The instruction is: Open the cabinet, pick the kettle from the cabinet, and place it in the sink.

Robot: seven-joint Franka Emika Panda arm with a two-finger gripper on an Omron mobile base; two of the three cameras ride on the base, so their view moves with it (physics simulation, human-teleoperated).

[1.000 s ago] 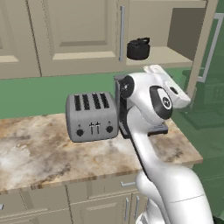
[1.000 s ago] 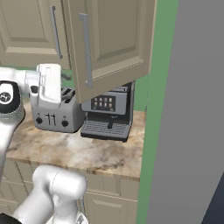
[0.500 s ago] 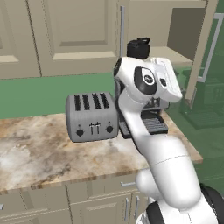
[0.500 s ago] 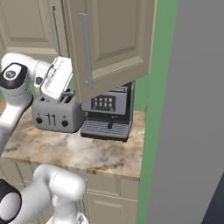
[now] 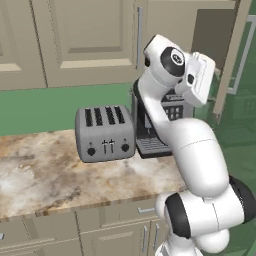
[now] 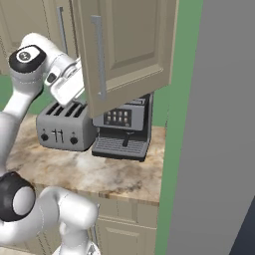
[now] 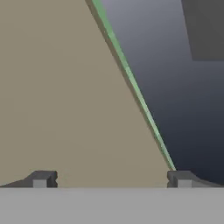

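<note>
**Desk:** Where does the black two-finger pincer (image 7: 111, 178) stand against the beige recessed-panel wall cabinet (image 6: 127, 47)?

**Photographer:** Raised to the opened cabinet's level, just inside the swung-out door, above the silver four-slot toaster (image 5: 104, 133) and the black-and-silver coffee machine (image 6: 123, 130) on the marbled bench (image 5: 45, 172). Its tips sit wide apart, holding nothing, facing a beige panel.

**Desk:** And the kettle?

**Photographer:** Hidden now; the white arm covers the shelf. A second ago it sat on that open shelf, above and beyond the hand.

**Desk:** What changed?

**Photographer:** The arm has climbed from toaster height; the door has stayed open.
</note>
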